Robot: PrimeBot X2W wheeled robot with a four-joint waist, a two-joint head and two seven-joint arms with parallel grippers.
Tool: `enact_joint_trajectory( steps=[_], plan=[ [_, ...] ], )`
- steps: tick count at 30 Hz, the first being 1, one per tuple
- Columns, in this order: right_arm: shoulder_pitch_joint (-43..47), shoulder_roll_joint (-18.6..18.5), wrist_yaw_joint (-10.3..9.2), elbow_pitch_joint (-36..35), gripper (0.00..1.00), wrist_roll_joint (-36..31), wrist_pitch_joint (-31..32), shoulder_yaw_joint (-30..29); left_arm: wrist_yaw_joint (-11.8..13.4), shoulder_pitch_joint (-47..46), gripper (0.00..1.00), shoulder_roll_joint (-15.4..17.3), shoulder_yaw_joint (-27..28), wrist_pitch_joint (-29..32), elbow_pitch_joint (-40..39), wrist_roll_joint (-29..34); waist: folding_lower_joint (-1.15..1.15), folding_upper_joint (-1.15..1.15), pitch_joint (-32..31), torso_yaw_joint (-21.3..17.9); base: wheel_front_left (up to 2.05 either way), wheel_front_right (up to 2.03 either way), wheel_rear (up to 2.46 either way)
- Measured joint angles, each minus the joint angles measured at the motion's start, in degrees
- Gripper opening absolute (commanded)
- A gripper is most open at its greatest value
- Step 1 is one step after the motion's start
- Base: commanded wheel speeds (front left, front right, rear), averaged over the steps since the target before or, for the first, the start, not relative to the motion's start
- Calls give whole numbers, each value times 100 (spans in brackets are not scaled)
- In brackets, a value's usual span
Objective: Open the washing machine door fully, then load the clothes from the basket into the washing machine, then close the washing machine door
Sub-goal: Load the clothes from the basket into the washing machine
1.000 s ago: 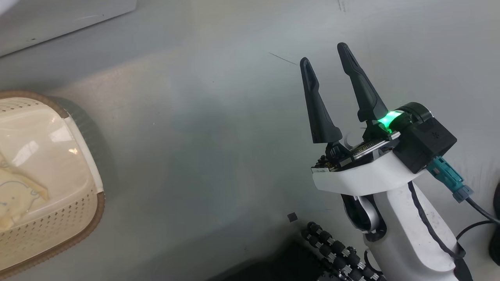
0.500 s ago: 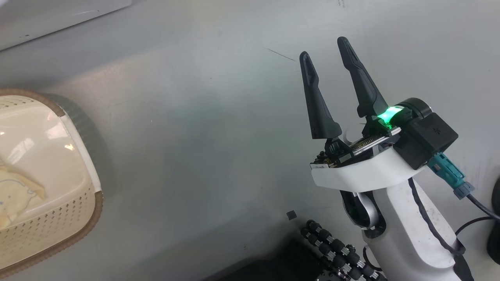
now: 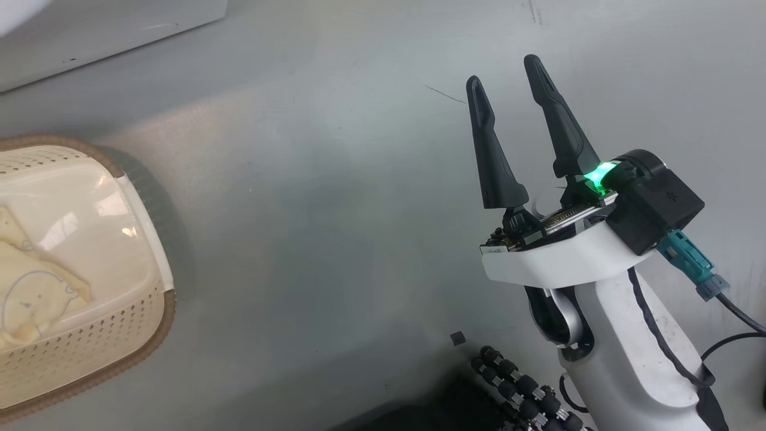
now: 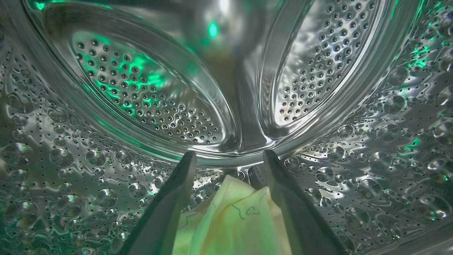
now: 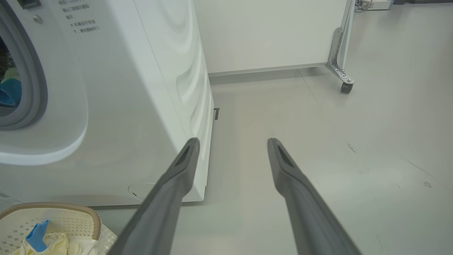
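My left gripper [image 4: 229, 156] is deep inside the washing machine's steel perforated drum [image 4: 141, 99], open. A pale yellow garment [image 4: 233, 219] lies loose between its fingers on the drum floor. In the head view my right gripper [image 3: 501, 70] hangs open and empty over the grey floor, well right of the cream basket [image 3: 149, 341]. The basket holds more pale yellow clothes [image 3: 36, 293]. The right wrist view shows the white washing machine [image 5: 141, 106] with its grey gasket [image 5: 33, 78], and the basket [image 5: 53, 205] with clothes [image 5: 56, 244] below it. The washing machine door is out of view.
A white panel on a castor [image 5: 346, 86] stands behind the machine's right side. Open grey floor stretches right of the washer. A small black square [image 3: 458, 338] lies on the floor near my base's black rollers [image 3: 520, 389].
The whole head picture has shifted a little, so the camera moved. The right gripper keeps the same open pose and the basket's contents look unchanged.
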Motion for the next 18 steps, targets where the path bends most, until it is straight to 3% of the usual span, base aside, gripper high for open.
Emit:
enact_joint_trajectory(
  steps=[8, 18],
  plan=[
    [2, -1, -1, 93, 100, -154, 0, -123, 0, 260, 100, -309, -81, -82, 110, -43, 0, 0, -177, 163, 0, 0, 0],
    [36, -4, -34, 216, 100, -449, 0, -487, 60, 1290, 100, -862, 79, -823, -147, -309, 0, 0, -436, 486, 0, 0, 0]
  ],
)
